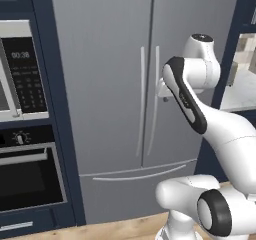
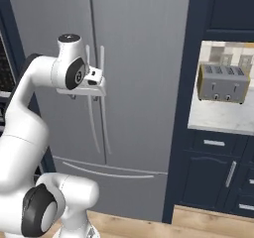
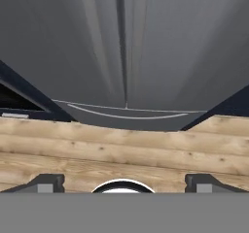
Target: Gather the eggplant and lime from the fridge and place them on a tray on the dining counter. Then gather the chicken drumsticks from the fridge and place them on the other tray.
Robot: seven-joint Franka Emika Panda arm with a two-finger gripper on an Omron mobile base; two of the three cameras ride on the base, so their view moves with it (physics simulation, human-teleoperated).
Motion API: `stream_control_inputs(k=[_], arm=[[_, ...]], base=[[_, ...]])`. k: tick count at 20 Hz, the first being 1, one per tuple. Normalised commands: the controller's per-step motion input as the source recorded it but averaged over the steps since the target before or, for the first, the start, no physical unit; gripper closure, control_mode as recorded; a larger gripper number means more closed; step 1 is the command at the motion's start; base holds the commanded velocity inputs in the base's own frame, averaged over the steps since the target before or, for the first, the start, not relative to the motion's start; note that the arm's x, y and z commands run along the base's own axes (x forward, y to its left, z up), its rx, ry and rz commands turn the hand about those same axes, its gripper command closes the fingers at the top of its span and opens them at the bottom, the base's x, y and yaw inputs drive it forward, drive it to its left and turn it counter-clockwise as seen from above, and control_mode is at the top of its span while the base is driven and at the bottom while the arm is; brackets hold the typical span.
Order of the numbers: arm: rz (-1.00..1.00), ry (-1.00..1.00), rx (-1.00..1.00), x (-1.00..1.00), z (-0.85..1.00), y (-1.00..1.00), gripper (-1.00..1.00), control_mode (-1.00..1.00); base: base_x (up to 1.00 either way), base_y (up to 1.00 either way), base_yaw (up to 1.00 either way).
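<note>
Grey fridge (image 1: 125, 84): biggest thing ahead of me, both upper doors shut and the drawer below shut too, so I judge the task barely begun.
Fridge contents: eggplant, lime and drumsticks are out of my sight; I take them to be behind the closed doors, nothing gathered yet.
Trays and dining counter: I cannot place them from here, so every placing is left to do.
Arm (image 1: 200, 114): folded up in front of the right door, hand at about 3 o'clock of the door seam in the left base view.
Door handles (image 2: 96, 98): two pale vertical bars either side of the seam; the hand sits just beside them, at 9 o'clock of them in the right base view.
Gripper (image 3: 124, 182): fingertips stand wide apart at 6 o'clock of the hand view, nothing between them, looking down over the wooden floor (image 3: 121, 152).
Left to do, as I judge: open a door, then fetch everything.
</note>
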Motion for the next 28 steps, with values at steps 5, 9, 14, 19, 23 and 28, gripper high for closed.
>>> stream_control_inputs(k=[5, 9, 14, 19, 23, 28], arm=[[0.00, 0.00, 0.00, 0.00, 0.00, 0.00, -1.00, 1.00], [0.00, 0.00, 0.00, 0.00, 0.00, 0.00, -1.00, 1.00], [0.00, 0.00, 0.00, 0.00, 0.00, 0.00, -1.00, 1.00], [0.00, 0.00, 0.00, 0.00, 0.00, 0.00, -1.00, 1.00], [0.00, 0.00, 0.00, 0.00, 0.00, 0.00, -1.00, 1.00], [0.00, 0.00, 0.00, 0.00, 0.00, 0.00, -1.00, 1.00]], base=[[0.02, 0.17, 0.00], [0.00, 0.38, 0.00], [0.00, 0.32, 0.00], [0.00, 0.00, 0.00], [0.26, -0.02, 0.00], [0.25, -0.24, 0.00]])
